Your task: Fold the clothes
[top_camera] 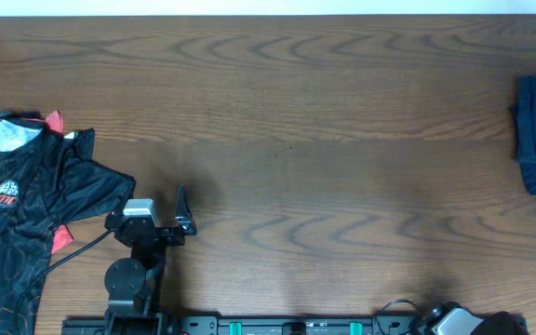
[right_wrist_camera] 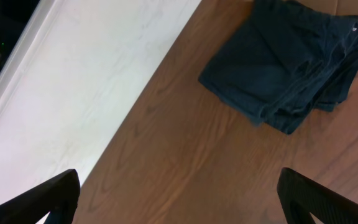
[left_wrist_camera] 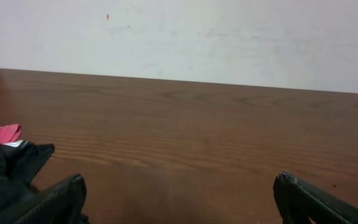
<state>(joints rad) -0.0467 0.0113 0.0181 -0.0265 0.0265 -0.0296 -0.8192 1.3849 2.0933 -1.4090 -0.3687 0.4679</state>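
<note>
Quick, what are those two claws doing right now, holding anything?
Left gripper: open, holding nothing.
Right gripper: open, holding nothing.

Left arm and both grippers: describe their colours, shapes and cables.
The left arm is black with rounded joints, a silver-grey block at the wrist and a black cable trailing off it. The left gripper and right gripper have matte black, tapered fingers. Only a pale grey and black part of the right arm shows.
</note>
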